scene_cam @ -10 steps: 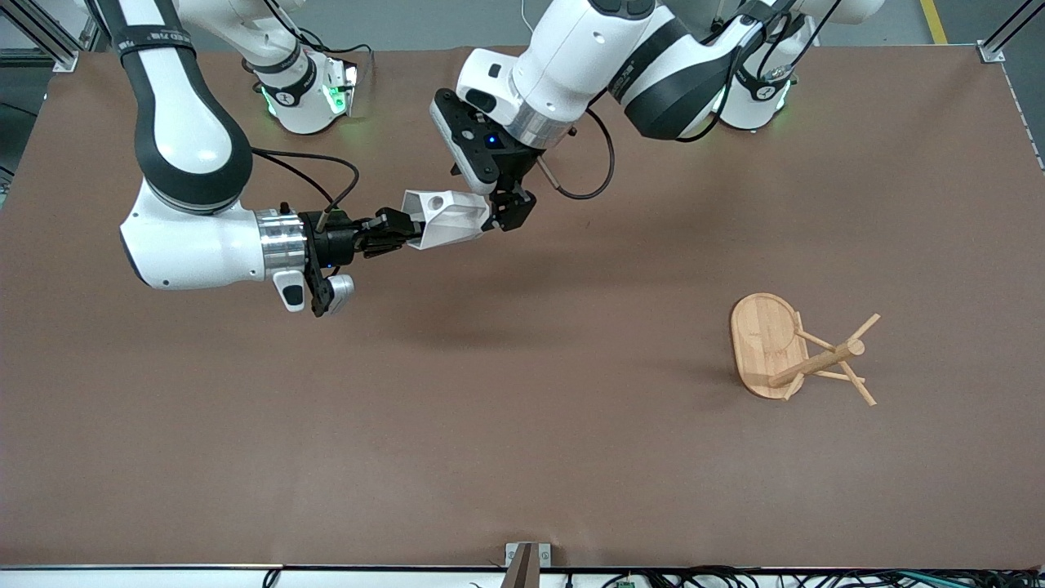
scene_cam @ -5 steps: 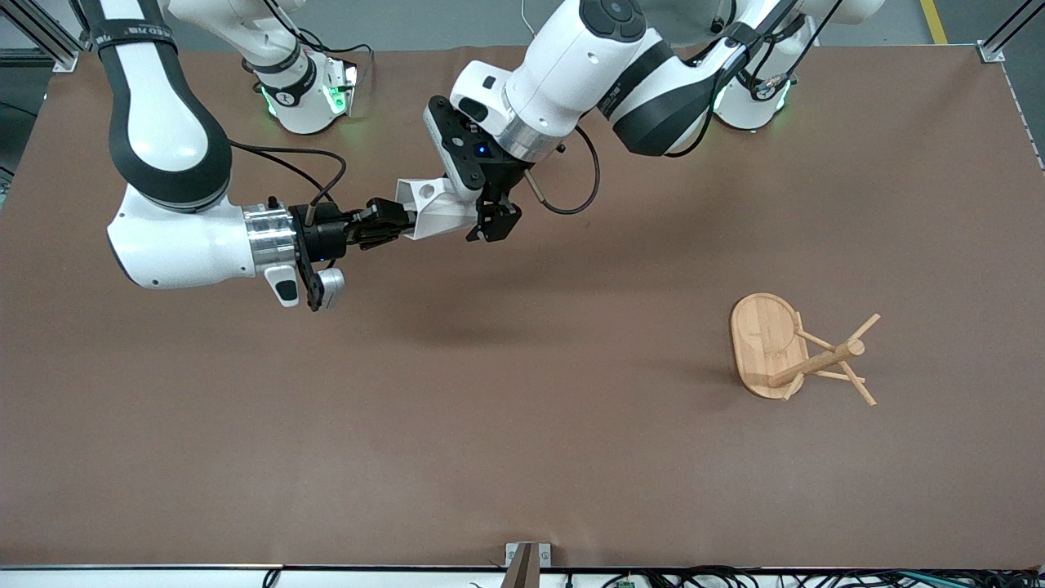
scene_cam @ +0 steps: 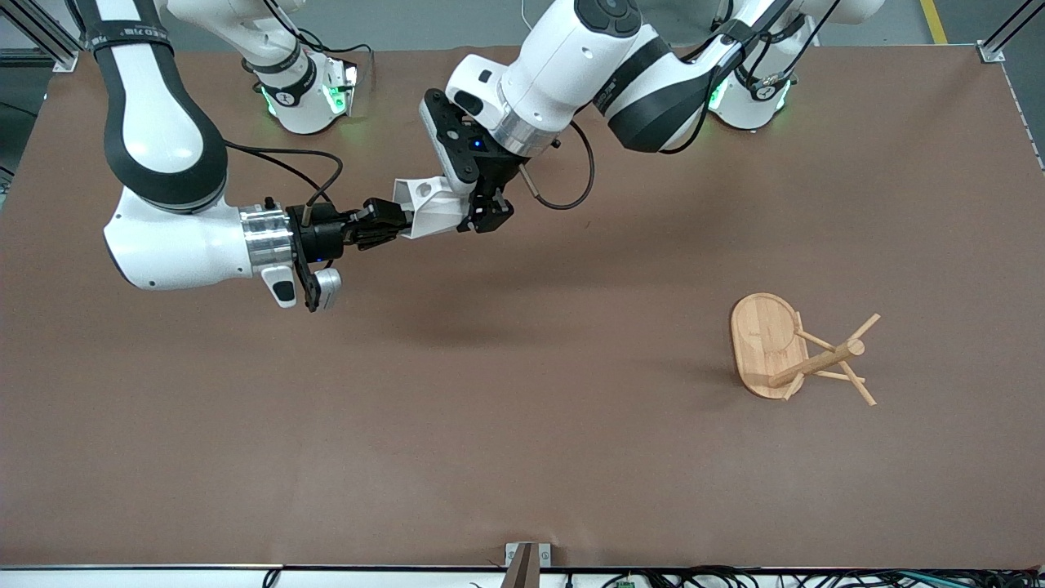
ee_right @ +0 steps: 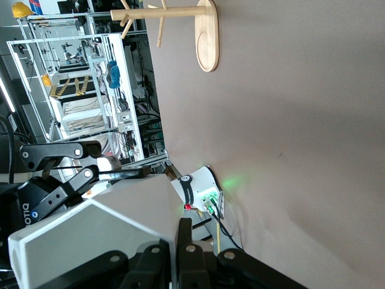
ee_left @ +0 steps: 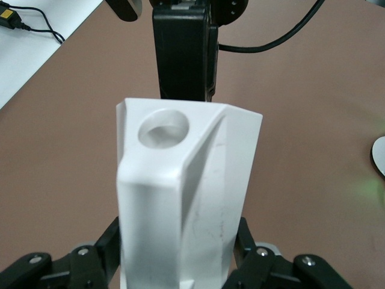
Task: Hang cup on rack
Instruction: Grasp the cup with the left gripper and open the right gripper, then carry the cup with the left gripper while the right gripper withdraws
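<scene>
Left gripper [scene_cam: 483, 214] now clamping onto cup [scene_cam: 433, 208]; a second ago its fingers were spread around cup's end, and both arms have drifted slightly toward right arm's end of table.

Right gripper [scene_cam: 390, 227] still pinching cup's other end. Cup being held in air by both grippers, lying sideways over table [scene_cam: 522, 457] near the bases, tab handle with hole facing up.

Meaning, likely: handover under way; right gripper's release looking due next.

Cup interior showing; looks empty.

Rack [scene_cam: 796, 351] standing well apart toward left arm's end, pegs bare.
</scene>
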Robot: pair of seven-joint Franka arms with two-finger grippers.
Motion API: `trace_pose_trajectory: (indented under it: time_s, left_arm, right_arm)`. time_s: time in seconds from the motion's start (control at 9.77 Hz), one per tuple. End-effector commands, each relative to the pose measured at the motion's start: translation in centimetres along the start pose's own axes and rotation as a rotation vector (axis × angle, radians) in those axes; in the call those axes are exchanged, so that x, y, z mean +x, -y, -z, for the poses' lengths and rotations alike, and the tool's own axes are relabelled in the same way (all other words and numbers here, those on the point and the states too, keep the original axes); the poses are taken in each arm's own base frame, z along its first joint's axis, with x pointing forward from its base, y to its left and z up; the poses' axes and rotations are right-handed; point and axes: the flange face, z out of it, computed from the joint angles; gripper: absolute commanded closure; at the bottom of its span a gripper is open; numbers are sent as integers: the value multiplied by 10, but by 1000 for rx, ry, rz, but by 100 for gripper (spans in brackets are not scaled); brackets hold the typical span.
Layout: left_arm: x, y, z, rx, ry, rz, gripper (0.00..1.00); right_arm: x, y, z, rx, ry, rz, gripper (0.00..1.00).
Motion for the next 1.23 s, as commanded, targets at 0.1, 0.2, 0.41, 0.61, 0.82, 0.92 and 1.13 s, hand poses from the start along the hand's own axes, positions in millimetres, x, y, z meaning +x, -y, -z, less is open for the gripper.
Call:
trace_pose_trajectory:
  time_s: [0.1,0.2,0.41,0.61,0.82,0.92,1.13]
  left_arm:
    - [-14,18,-22,-5,23,2,100]
    - [-17,22,-22,0,33,1,100]
    - [-24,29,-25,0,66,-1,100]
    - [-40,55,-24,23,119,-5,100]
    - [-55,80,-22,36,175,35,100]
    - [-70,111,-11,49,195,104,100]
    - [-97,156,12,78,244,326,100]
  right_arm:
    - [-21,13,14,-9,43,-52,0]
    - [-25,6,26,-117,41,-43,0]
    - [-31,-12,60,-279,15,-48,0]
    - [-49,-21,120,-489,-67,-138,0]
    - [-65,-19,162,-638,-136,-198,0]
    - [-75,-28,191,-707,-173,-222,0]
    - [-93,-20,252,-892,-264,-235,0]
